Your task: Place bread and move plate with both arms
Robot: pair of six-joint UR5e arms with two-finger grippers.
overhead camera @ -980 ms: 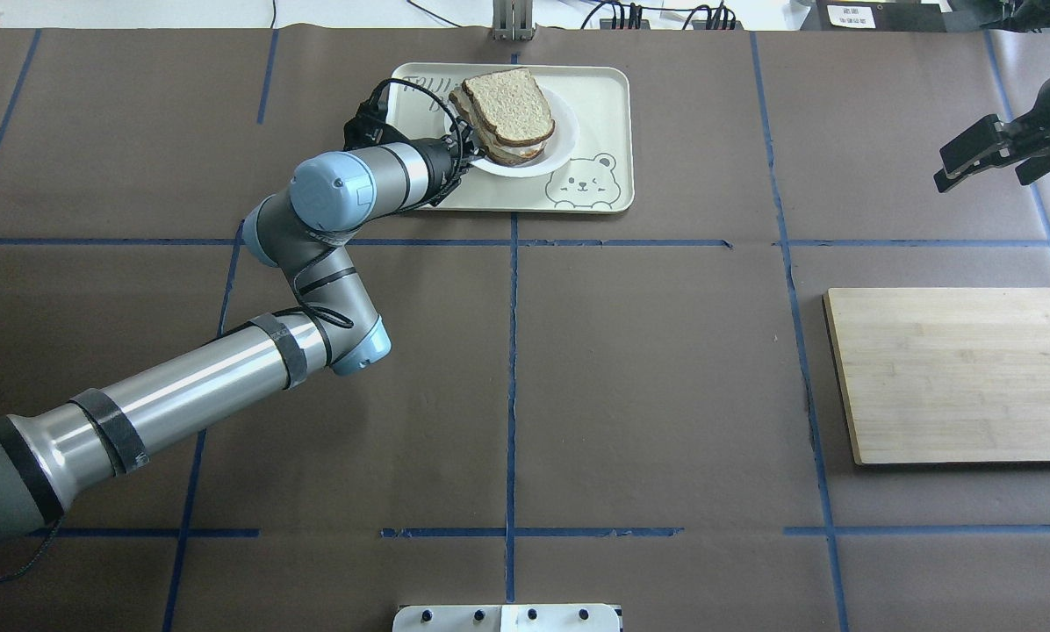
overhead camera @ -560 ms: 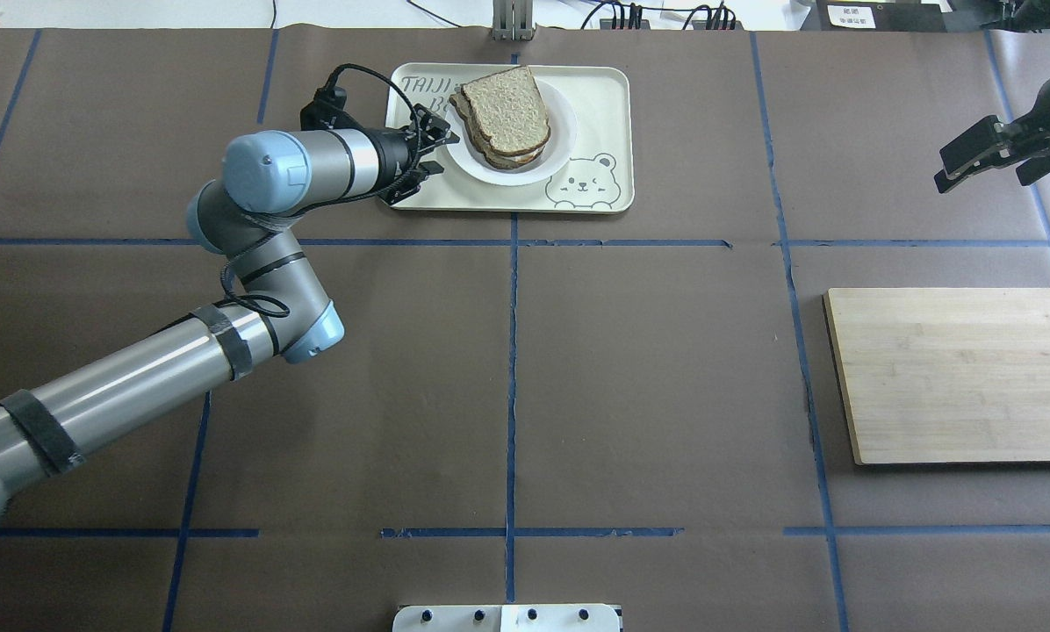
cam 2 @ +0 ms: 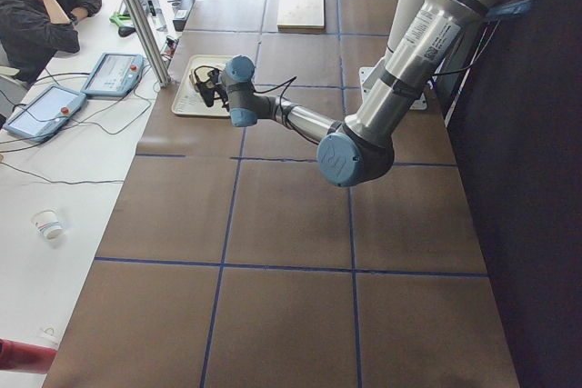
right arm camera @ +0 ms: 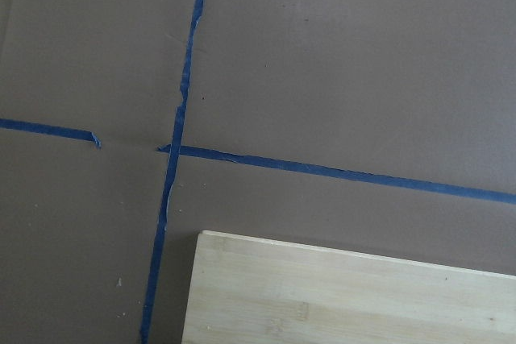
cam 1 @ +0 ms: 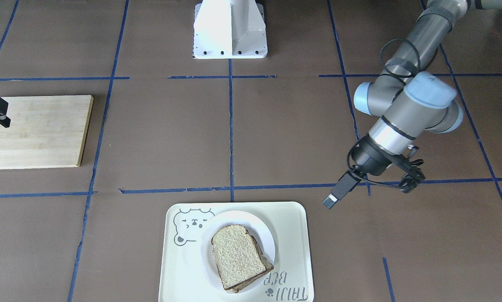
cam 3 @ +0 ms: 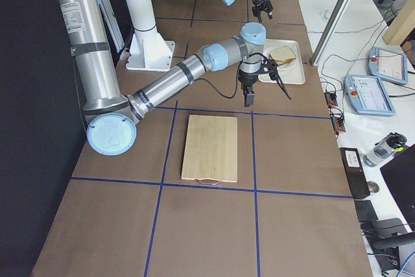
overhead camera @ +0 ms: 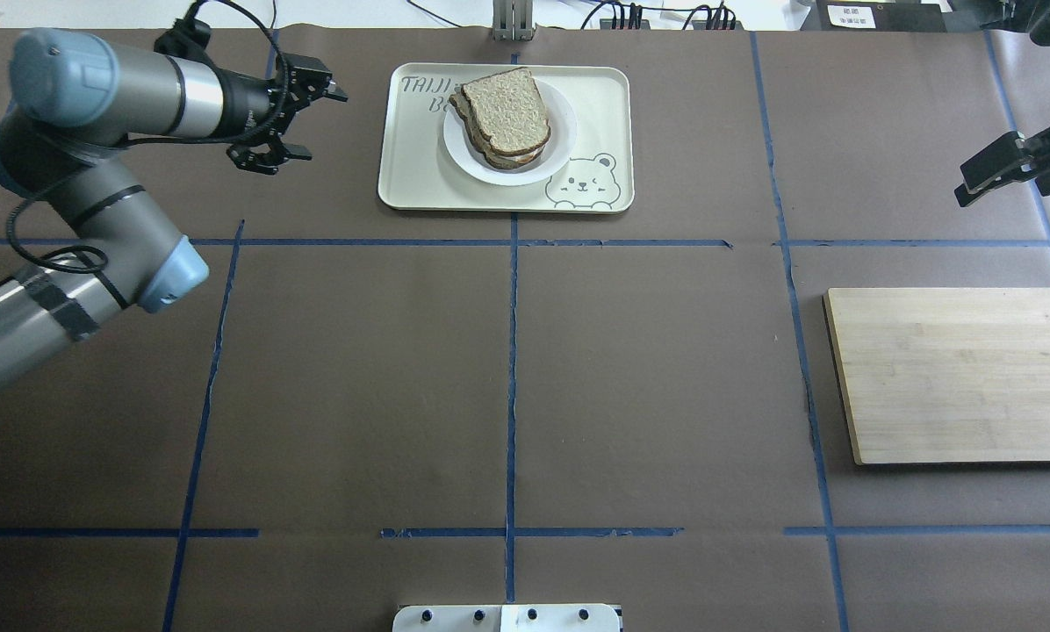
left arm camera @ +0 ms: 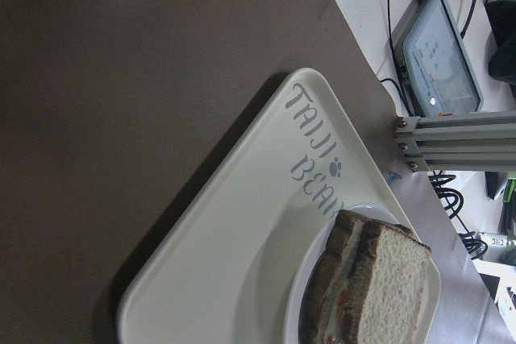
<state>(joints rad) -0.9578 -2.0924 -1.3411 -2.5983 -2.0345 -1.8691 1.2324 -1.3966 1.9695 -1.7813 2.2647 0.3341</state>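
Overhead exterior view: the left arm (overhead camera: 95, 88) bends in from the left edge into the upper left of the frame. Its left hand (overhead camera: 301, 123) points sideways at the tray (overhead camera: 595, 105), fingers spread and empty, clear of it. The right hand (overhead camera: 1021, 175) hangs at the right edge, fingers spread, holding nothing. The bread (overhead camera: 507, 110) tops a stack on the plate (overhead camera: 564, 132), on the tray at top centre. A wooden board (overhead camera: 955, 373) lies at the right on the brown-papered desk (overhead camera: 358, 369), gridded with blue tape (overhead camera: 512, 351)
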